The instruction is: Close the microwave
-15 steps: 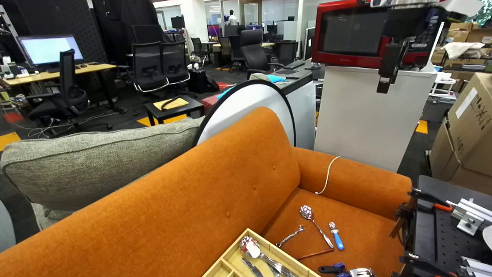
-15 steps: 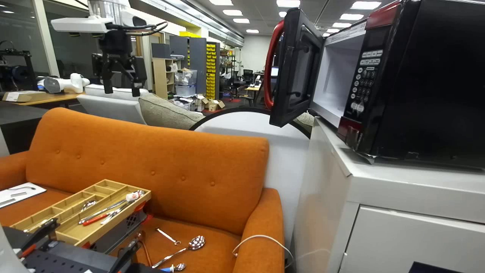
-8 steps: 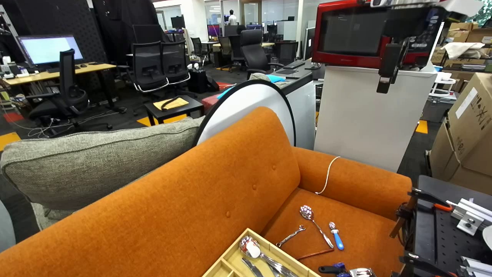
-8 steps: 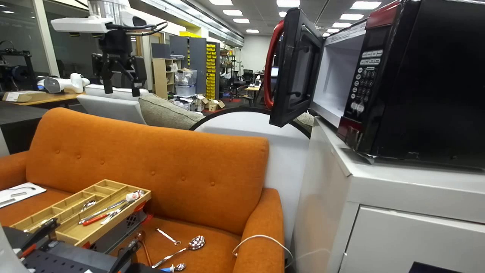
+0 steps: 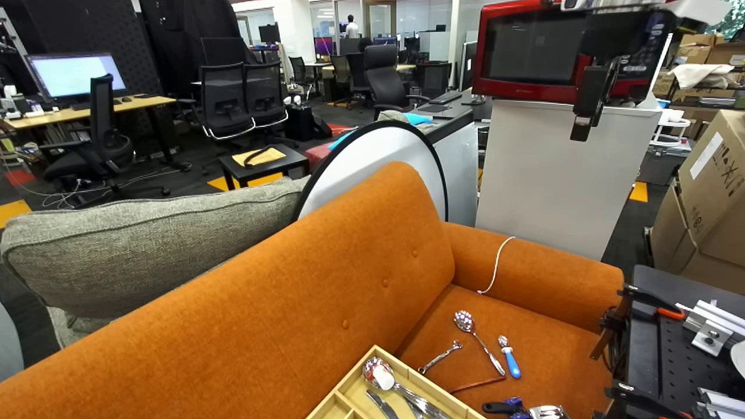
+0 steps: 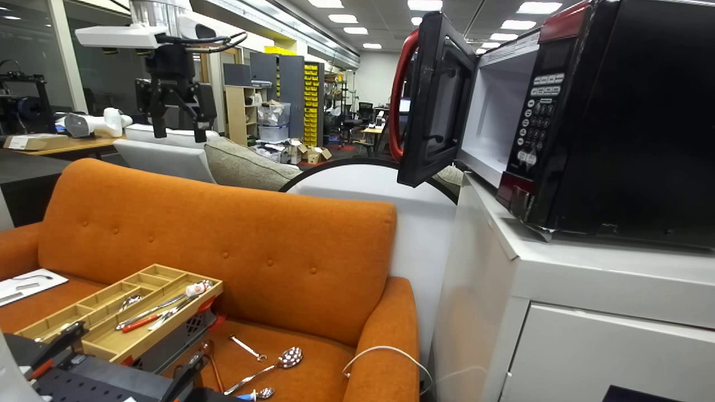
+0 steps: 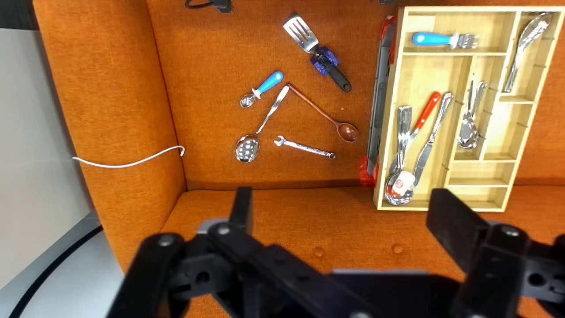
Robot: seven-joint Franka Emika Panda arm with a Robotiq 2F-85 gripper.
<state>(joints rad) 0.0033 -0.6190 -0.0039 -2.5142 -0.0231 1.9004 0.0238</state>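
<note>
The microwave (image 6: 631, 123) stands on a tall white cabinet. In an exterior view its door (image 6: 444, 106) is swung open, with the pale interior showing. The curved red handle (image 6: 399, 95) is on the door's outer edge. The microwave's red front and dark window also show in an exterior view (image 5: 532, 49), partly hidden by my gripper and arm. My gripper (image 6: 180, 134) points down above the sofa, well apart from the door. It also shows side-on in an exterior view (image 5: 582, 125). In the wrist view my gripper (image 7: 340, 196) has its fingers wide apart with nothing between them. The microwave is out of the wrist view.
An orange sofa (image 6: 251, 223) lies below my gripper. A wooden cutlery tray (image 7: 379, 176) holds several utensils, and more lie on the seat. The white cabinet (image 6: 603, 346) stands beside the sofa arm. A round white panel (image 5: 378, 157) leans behind the sofa.
</note>
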